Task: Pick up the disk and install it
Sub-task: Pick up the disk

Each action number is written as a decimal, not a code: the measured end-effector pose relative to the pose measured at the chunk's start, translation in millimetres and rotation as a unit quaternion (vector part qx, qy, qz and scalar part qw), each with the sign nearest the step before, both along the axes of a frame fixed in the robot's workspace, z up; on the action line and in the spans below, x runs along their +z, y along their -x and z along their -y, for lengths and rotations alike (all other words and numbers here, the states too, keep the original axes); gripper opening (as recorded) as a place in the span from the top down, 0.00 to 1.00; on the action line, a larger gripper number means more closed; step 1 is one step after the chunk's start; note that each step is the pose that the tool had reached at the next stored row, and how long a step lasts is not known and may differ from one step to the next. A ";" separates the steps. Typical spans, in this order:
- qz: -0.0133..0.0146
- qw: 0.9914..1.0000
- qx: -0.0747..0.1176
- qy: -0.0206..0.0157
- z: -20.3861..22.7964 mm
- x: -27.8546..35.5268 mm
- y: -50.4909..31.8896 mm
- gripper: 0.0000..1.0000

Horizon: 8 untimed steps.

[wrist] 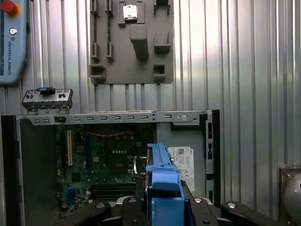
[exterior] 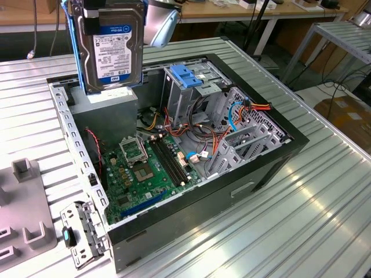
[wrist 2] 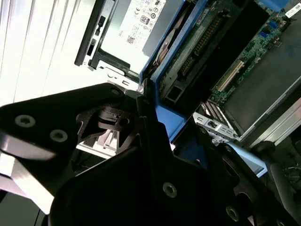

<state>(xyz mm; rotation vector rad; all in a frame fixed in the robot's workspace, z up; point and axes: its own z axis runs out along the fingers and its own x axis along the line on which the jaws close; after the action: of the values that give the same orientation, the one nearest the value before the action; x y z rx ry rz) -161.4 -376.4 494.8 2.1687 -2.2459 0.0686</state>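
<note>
The disk [exterior: 110, 49], black-silver with a white label, a blue band and blue side rails, hangs upright in the air above the far-left corner of the open computer case [exterior: 272, 162]. My gripper [exterior: 95, 16] is shut on its upper end, at the top edge of the exterior view. In the first wrist view the disk's blue rail [wrist: 162, 183] sits between my black fingers [wrist: 202, 207], above the grey power supply box. The second wrist view has the disk's blue edge [wrist 2: 162, 70] beside the gripper's black body.
A grey drive cage with a blue latch [exterior: 188, 75] stands inside the case, with cables beside it. A grey box with a white sticker [wrist: 181, 162] fills one corner. A loose metal bracket [exterior: 81, 234] and a grey fixture plate [exterior: 23, 214] lie on the ribbed table.
</note>
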 end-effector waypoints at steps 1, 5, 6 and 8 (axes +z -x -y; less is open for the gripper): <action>0.000 1.000 0.000 0.000 0.0 0.0 -1.7 0.63; 0.000 1.000 0.000 0.000 0.0 0.0 -8.9 0.63; 0.000 1.000 0.000 0.000 0.0 0.0 -11.3 0.63; 0.000 1.000 0.000 0.000 0.0 0.0 -16.5 0.63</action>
<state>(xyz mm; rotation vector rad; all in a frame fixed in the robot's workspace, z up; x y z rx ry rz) -144.8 -376.4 494.8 2.1687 -2.2458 0.0686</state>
